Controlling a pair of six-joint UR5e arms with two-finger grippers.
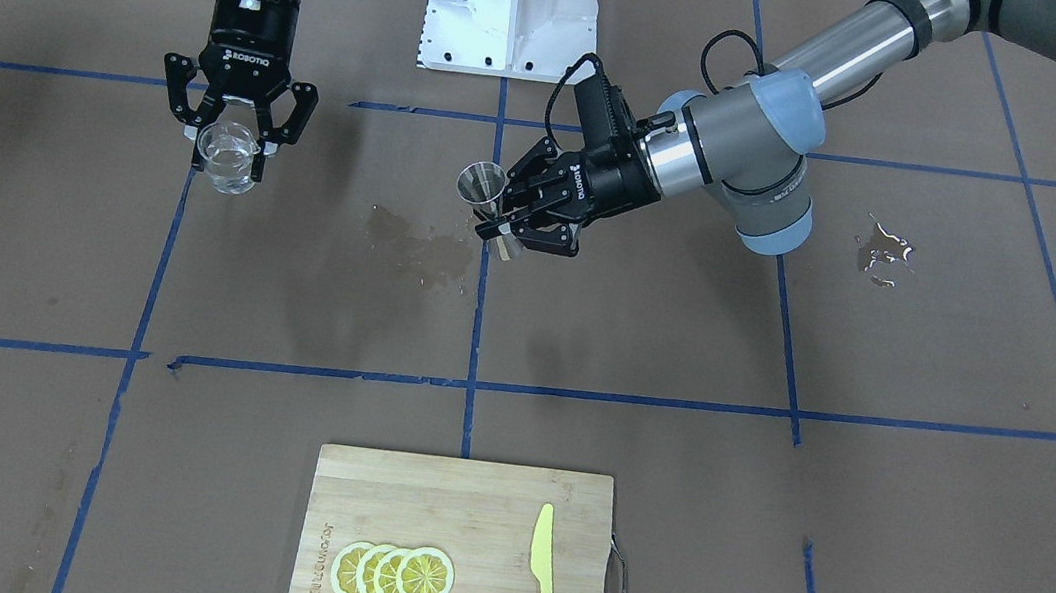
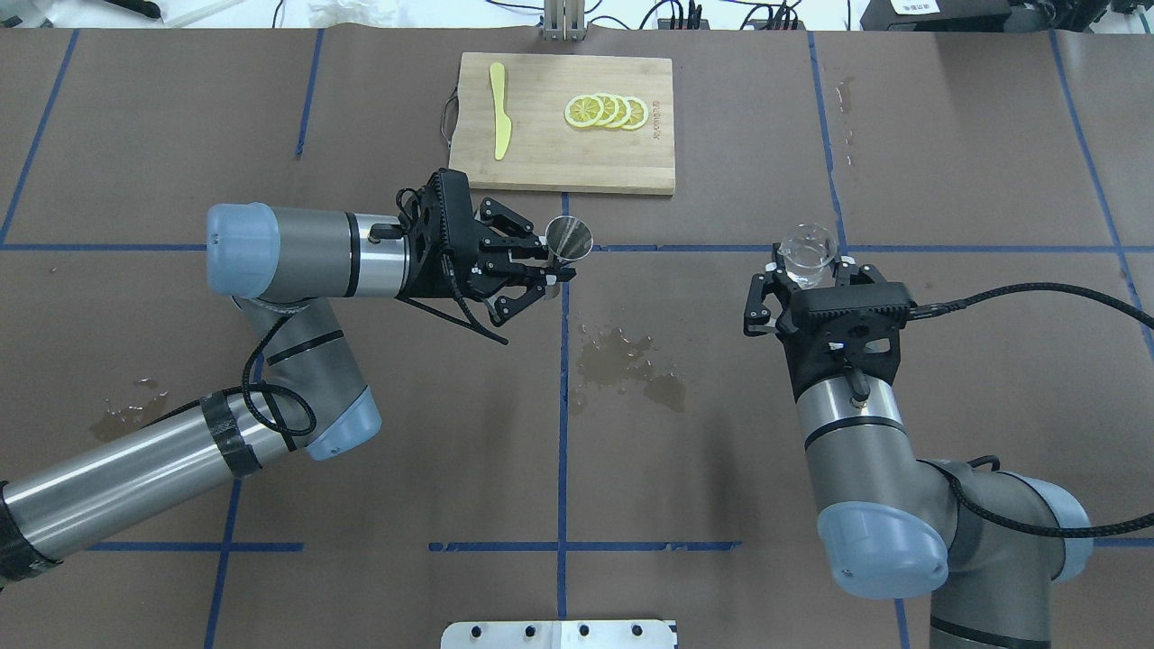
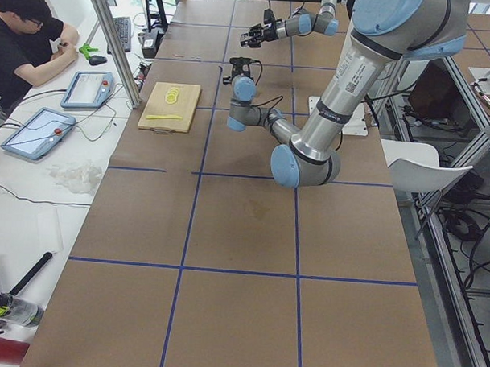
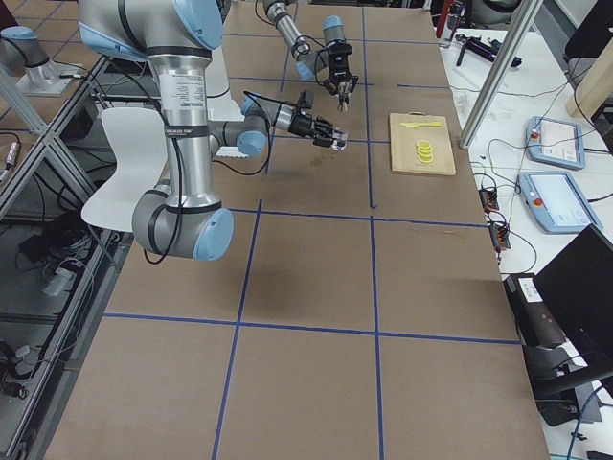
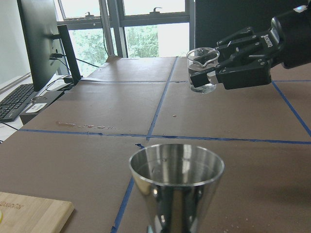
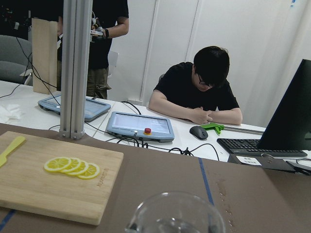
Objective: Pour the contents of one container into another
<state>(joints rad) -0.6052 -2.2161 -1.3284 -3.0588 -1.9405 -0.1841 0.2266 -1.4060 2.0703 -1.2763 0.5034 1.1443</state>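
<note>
A wide desk (image 2: 180,108) is covered in brown paper and divided into large squares by blue tape lines (image 2: 563,433). Along one long side runs a white bench (image 3: 22,216) carrying two tablet-like control panels (image 6: 138,127), a keyboard (image 6: 248,145) and a dark monitor (image 6: 291,111). A seated person (image 6: 199,92) in a black shirt leans over the bench. Another person (image 6: 104,43) stands behind an upright aluminium post (image 6: 75,68) at the desk's edge. Behind them is a plain white wall (image 6: 272,34). Beyond one end of the desk, tall windows (image 5: 146,39) show green trees and daylight. The robot's white body (image 3: 427,170) stands on the side away from the bench.
</note>
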